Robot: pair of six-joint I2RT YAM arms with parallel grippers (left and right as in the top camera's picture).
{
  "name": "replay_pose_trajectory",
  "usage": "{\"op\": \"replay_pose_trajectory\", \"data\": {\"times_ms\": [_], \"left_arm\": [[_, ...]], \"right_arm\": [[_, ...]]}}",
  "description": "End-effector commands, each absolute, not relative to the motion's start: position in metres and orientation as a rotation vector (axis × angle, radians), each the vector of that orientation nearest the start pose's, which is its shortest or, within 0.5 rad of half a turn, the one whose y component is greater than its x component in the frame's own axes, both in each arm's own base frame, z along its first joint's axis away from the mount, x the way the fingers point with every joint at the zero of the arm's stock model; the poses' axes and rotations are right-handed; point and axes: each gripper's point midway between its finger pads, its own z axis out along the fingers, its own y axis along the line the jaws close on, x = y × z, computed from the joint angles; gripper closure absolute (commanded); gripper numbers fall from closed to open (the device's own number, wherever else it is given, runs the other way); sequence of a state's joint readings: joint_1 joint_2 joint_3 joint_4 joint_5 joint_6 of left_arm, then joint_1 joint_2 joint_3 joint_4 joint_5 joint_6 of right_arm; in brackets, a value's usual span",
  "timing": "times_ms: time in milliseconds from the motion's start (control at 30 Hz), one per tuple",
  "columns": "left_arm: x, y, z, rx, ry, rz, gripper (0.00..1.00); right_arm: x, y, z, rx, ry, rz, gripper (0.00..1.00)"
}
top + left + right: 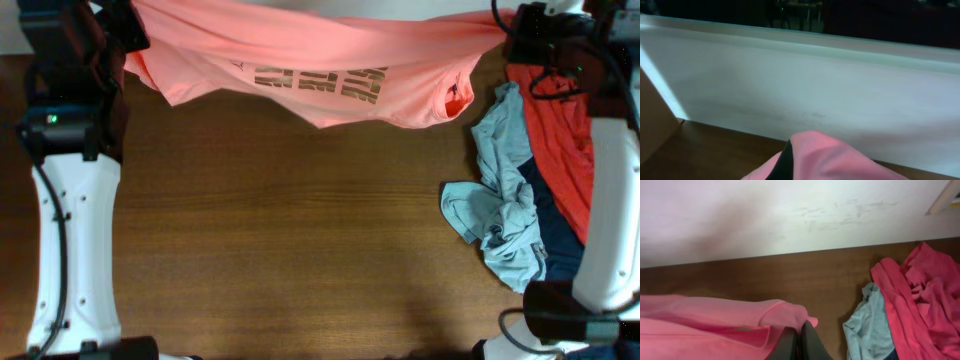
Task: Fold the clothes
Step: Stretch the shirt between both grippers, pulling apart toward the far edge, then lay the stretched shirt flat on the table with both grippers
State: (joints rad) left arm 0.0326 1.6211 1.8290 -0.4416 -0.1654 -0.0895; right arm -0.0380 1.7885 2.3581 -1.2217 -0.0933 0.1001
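A salmon-pink short-sleeved shirt (pixel 320 50) with grey lettering hangs stretched along the table's far edge, sagging in the middle. My left gripper (pixel 128 42) is shut on its left end; in the left wrist view the pink cloth (pixel 835 157) wraps over the dark fingers (pixel 784 162). My right gripper (pixel 505 42) is shut on the shirt's right end, and the right wrist view shows a pinched fold of pink fabric (pixel 740 322) between the closed fingers (pixel 810 342). The left fingertips are mostly hidden by cloth.
More clothes lie heaped at the right: a pale grey-blue one (pixel 505 200), a red one (pixel 565 150) and a navy one (pixel 560 240). A white wall (pixel 805 85) runs behind the brown wooden table (pixel 280 240). Both white arms stand along the table's sides.
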Motion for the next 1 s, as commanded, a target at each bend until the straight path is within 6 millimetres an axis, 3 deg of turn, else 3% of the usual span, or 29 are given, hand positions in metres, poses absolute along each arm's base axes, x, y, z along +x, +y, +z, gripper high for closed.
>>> {"op": "replay_pose_trajectory", "data": {"times_ms": [0,167,300,467,700,833,967], "left_arm": [[0.525,0.041,0.406,-0.14,1.82,0.116,1.0],[0.556,0.038,0.365,-0.125,1.873,0.098,1.0],[0.565,0.039,0.35,-0.125,1.894,0.098,1.0],[0.554,0.034,0.364,-0.117,1.886,0.092,1.0],[0.512,0.022,0.391,-0.097,1.915,0.08,1.0],[0.512,0.024,0.398,-0.101,1.888,0.081,1.0],[0.528,0.024,0.398,-0.102,1.848,0.08,1.0]], "right_arm": [[0.464,-0.009,0.389,0.097,2.242,0.094,0.96],[0.489,-0.011,0.358,0.102,2.294,0.095,0.96],[0.495,-0.01,0.352,0.101,2.301,0.1,0.96],[0.485,-0.003,0.36,0.08,2.3,0.148,0.96],[0.459,0.0,0.373,0.077,2.312,0.157,0.96],[0.465,-0.001,0.376,0.075,2.29,0.154,0.96],[0.483,-0.002,0.378,0.072,2.244,0.148,0.96]]}}
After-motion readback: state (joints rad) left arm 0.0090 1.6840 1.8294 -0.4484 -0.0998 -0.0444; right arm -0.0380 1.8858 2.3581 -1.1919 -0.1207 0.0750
